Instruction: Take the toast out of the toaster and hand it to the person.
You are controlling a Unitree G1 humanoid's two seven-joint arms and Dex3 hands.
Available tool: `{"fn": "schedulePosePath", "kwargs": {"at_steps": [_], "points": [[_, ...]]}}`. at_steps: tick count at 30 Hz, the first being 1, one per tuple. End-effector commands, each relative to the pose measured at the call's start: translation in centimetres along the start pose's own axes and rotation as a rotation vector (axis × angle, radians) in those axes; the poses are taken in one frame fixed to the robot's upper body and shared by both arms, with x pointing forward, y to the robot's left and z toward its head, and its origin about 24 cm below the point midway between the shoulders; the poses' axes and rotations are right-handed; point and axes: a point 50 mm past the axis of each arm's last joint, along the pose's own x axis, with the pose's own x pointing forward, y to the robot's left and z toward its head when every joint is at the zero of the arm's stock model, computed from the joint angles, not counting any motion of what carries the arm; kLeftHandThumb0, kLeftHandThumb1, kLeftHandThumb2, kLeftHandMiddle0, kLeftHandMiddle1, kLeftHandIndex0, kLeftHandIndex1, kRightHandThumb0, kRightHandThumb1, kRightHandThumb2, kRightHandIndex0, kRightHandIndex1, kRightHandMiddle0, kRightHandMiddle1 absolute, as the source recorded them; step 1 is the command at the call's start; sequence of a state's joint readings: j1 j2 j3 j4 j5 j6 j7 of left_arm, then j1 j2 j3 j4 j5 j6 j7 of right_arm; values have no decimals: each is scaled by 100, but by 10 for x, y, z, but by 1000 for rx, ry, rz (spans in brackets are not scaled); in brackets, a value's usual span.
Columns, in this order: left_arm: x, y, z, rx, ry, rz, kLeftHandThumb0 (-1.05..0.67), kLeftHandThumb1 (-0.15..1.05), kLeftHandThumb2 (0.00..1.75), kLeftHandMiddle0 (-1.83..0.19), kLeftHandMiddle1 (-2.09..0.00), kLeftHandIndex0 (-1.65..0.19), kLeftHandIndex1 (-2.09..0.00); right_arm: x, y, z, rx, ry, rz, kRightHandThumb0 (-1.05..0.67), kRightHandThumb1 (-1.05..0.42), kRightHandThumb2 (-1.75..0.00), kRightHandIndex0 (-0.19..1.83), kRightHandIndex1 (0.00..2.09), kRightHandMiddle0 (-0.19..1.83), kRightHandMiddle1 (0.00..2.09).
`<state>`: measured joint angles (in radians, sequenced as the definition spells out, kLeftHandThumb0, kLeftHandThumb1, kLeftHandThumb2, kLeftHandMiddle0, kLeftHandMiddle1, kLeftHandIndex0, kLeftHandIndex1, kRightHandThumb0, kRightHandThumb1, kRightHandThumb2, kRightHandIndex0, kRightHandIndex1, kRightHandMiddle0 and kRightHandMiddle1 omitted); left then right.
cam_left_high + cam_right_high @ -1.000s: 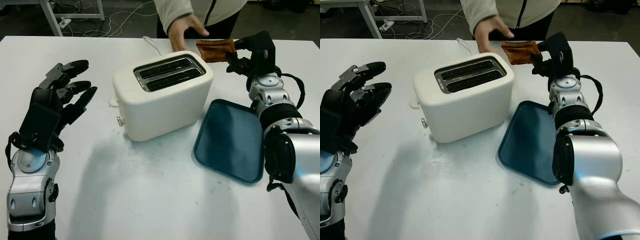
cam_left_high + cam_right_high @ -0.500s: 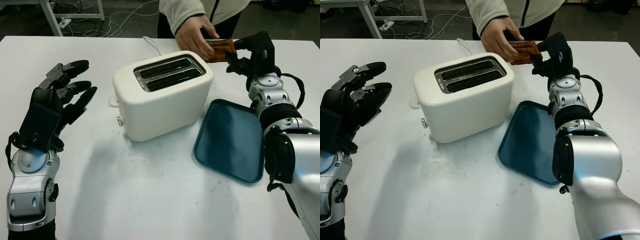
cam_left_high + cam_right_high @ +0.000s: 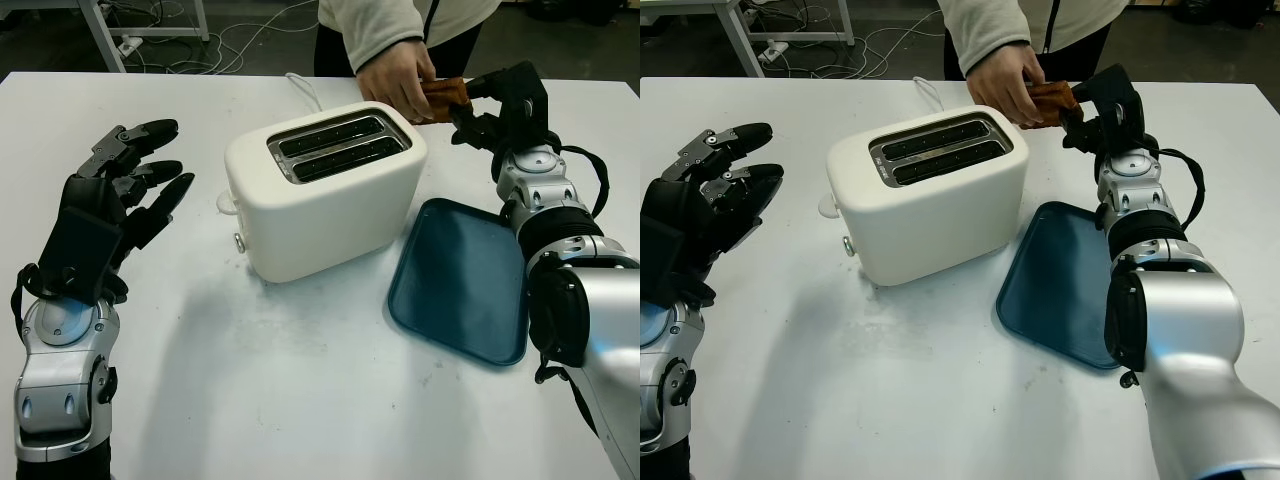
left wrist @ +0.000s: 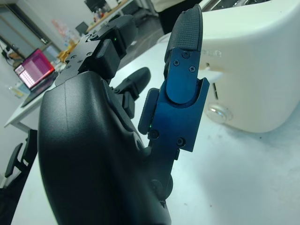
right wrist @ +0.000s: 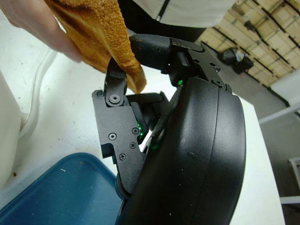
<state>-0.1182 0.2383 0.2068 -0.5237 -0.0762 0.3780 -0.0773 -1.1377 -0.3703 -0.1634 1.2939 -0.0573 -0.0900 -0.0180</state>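
Person's hand (image 3: 398,78) now gripping toast (image 3: 446,90)

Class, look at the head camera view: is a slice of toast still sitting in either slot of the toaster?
No: both slots of the toaster are empty, and the toast is held by the right hand and the person's hand.

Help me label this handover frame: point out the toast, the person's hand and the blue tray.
toast (image 5: 101,35), right wrist view, on its browned face above the robot's fingers.
person's hand (image 3: 392,78), left eye view, on the back of the hand.
blue tray (image 3: 462,280), left eye view, on its bare floor.
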Motion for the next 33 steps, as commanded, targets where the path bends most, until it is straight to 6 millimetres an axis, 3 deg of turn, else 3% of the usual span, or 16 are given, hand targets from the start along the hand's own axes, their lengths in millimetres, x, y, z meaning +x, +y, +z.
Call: {"fn": "schedulePosePath", "kwargs": {"at_steps": [1, 3, 4, 5, 7, 8, 10, 15, 20, 24, 26, 29, 33], "points": [[-1, 1, 0, 18, -1, 3, -71, 92, 14, -27, -85, -40, -49, -1, 2, 0, 13, -45, 22, -18, -92, -39, 69, 175, 46, 175], [-1, 1, 0, 14, -3, 3, -71, 92, 14, -27, -86, -40, -49, -2, 1, 1, 41, -73, 57, -21, -92, -41, 70, 175, 47, 175], [-1, 1, 0, 10, -4, 1, -70, 92, 14, -26, -86, -40, -49, -2, 1, 3, 62, -87, 91, -35, -92, -35, 68, 167, 50, 161], [-2, 1, 0, 10, -3, 0, -70, 92, 14, -26, -86, -39, -49, -3, 1, 4, 66, -104, 142, -46, -92, -32, 68, 145, 58, 130], [-2, 1, 0, 13, 0, 1, -70, 92, 14, -26, -86, -39, -49, -5, -1, 7, 32, -144, 248, -69, -92, -35, 37, 67, 45, 40], [-2, 1, 0, 16, 0, 1, -70, 92, 14, -26, -86, -39, -49, -6, -2, 7, 17, -157, 281, -75, -92, -35, 28, 46, 39, 20], [-2, 2, -1, 11, 1, 0, -70, 92, 14, -25, -86, -39, -49, -8, -4, 6, 2, -182, 312, -79, -92, -36, 15, 21, 26, 4], [-2, 1, -1, 10, 3, 3, -70, 92, 14, -26, -86, -40, -49, -12, -11, 4, -21, -219, 334, -77, -92, -40, 1, 2, 10, 0], [-2, 1, -1, 7, -3, 2, -68, 92, 14, -26, -86, -40, -49, -18, -22, 1, -95, -270, 319, -83, -92, -39, 0, 0, 0, 0], [-4, 1, -1, 7, -4, 6, -69, 92, 13, -26, -87, -40, -50, -32, -35, -15, -134, -306, 246, -84, -92, -35, 0, 0, 0, 0], [-6, 1, -1, 4, -6, 7, -69, 92, 14, -25, -87, -39, -50, -51, -42, -28, -156, -347, 169, -83, -92, -33, 1, 0, 0, 0], [-10, 2, -1, 5, -15, 13, -70, 92, 15, -26, -89, -40, -51, -98, -44, -51, -97, -378, 103, -74, -92, -30, 8, 4, 10, 4], [-20, 1, -6, -27, -7, 27, -70, 92, 16, -26, -90, -40, -52, -156, -28, -70, 1, -398, 116, -69, -92, -24, 15, 5, 18, 6]]}}
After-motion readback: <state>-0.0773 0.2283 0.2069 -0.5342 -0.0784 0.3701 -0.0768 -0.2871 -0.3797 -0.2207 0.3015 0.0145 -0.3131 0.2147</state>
